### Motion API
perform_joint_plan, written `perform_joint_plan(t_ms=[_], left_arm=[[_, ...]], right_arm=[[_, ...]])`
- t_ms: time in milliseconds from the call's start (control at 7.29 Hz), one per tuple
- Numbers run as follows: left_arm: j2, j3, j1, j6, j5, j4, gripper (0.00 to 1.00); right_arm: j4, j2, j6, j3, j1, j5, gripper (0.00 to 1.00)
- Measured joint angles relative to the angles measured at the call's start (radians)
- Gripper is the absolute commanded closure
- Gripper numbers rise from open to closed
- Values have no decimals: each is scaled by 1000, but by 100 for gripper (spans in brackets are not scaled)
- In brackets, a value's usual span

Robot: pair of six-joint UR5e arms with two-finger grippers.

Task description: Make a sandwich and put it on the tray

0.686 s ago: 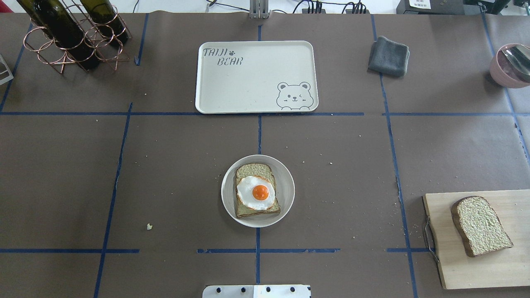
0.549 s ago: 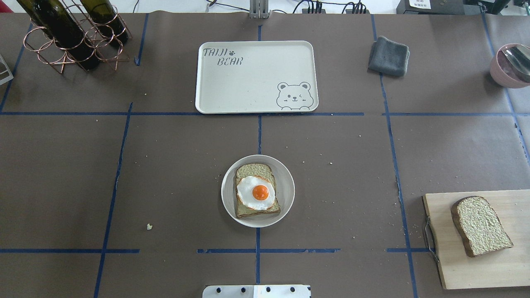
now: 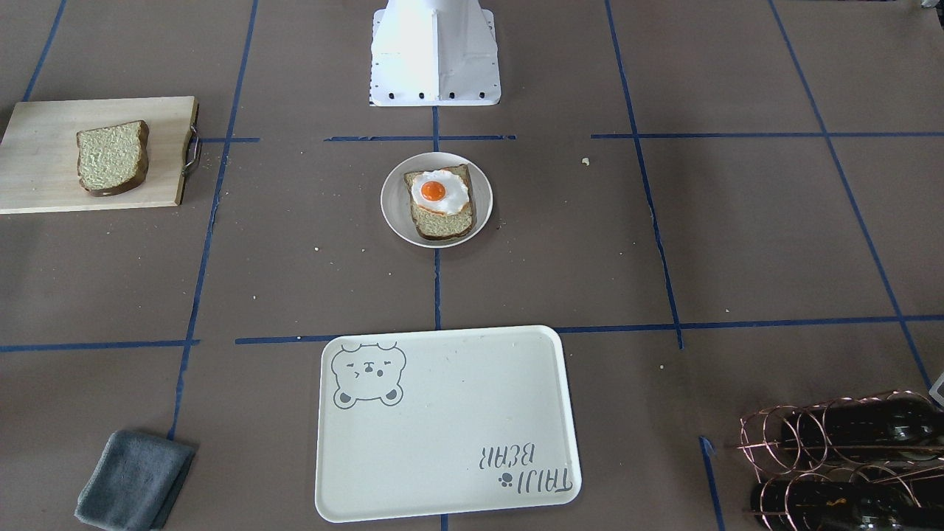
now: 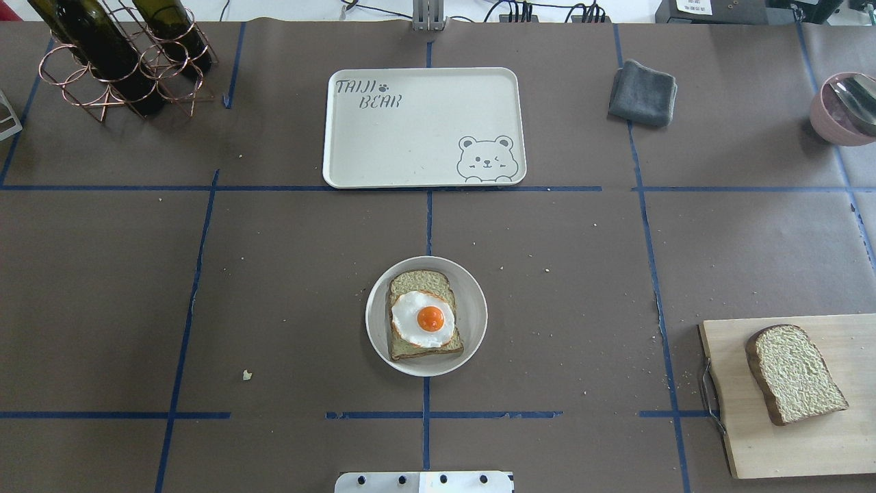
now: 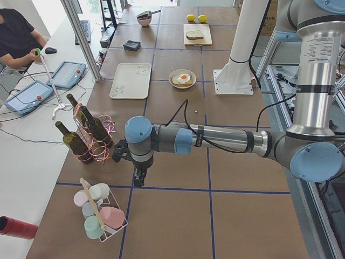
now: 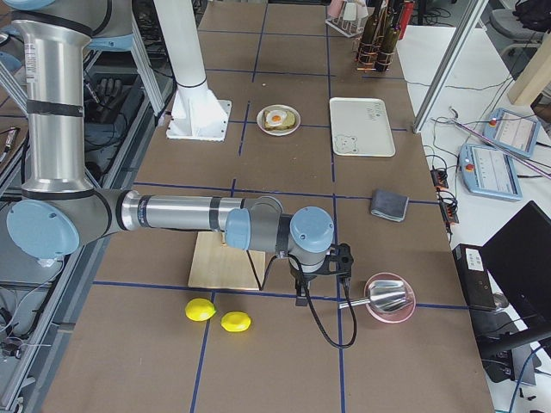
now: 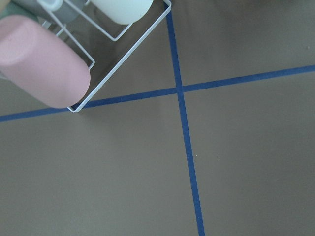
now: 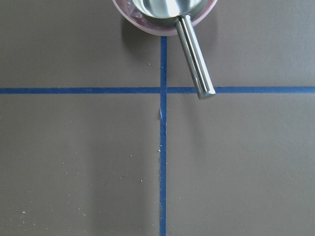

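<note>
I note a wooden board (image 4: 811, 448) on the right, a grey cloth (image 4: 642, 92) beyond it, a pink bowl (image 4: 825, 127) holding a metal scoop (image 4: 859, 103), and a bottle rack (image 4: 116, 68) far left.

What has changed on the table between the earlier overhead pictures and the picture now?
Nothing visibly changed in the overhead view. The fried egg on its bread slice on the white plate, the second bread slice on the cutting board and the tray all stay where they were.
</note>
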Motion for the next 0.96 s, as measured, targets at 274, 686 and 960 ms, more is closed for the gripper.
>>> perform_joint_plan(t_ms=[274, 686, 960], left_arm=[[-3, 23, 13, -4, -14, -189, 0], [-17, 37, 42, -112, -42, -308, 0], [-46, 36, 99, -190, -45, -317, 0]], right_arm=[[-1, 13, 21, 49, -26, 25, 0], [0, 9, 120, 131, -81, 46, 0], [43, -56, 191, 195, -119, 88, 0]])
